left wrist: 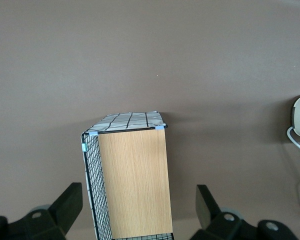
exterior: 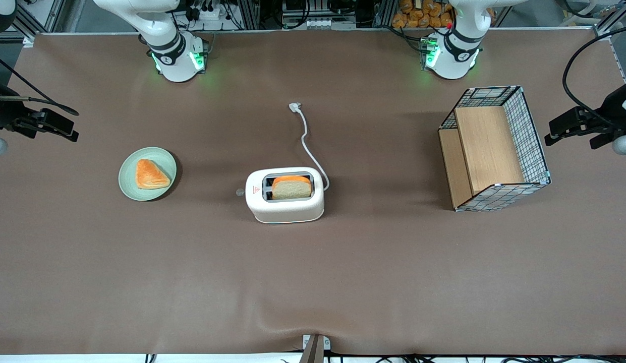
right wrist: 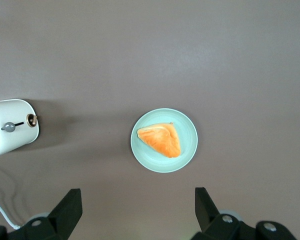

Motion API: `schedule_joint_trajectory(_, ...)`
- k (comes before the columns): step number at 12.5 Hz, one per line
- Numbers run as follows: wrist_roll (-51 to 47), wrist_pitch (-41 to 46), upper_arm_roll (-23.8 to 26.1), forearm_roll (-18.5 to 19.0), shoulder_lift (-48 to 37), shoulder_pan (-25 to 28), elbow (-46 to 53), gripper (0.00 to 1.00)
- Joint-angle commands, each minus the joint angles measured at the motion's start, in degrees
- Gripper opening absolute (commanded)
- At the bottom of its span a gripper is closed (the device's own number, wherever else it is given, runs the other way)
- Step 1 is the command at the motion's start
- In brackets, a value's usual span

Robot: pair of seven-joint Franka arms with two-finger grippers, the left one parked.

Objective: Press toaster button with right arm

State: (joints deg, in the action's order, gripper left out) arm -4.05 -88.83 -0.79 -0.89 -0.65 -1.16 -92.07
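The white toaster stands mid-table with a bread slice in one slot and a red triangle mark on top. The toaster button, a small pale grey knob, juts from its narrow end toward the working arm's end of the table. The right arm's gripper hangs above the table at that end, well away from the toaster. In the right wrist view the gripper is open and empty, with the toaster and the button at the frame's edge.
A green plate with an orange pastry lies between the gripper and the toaster; the plate shows below the gripper. The white cord runs to a plug. A wire basket with wood panels stands toward the parked arm's end.
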Motion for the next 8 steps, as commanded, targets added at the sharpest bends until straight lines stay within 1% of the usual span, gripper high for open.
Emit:
schedule_joint_trajectory(1,0.7,-0.3,0.3,0.5,0.7,-0.3,1.5,1.00)
schedule_joint_trajectory(6,0.8,-0.5,0.3,0.3,0.7,-0.1,1.5,1.00)
schedule_joint_trajectory(8,2.6,-0.6,0.3,0.3,0.8,-0.2,1.5,1.00)
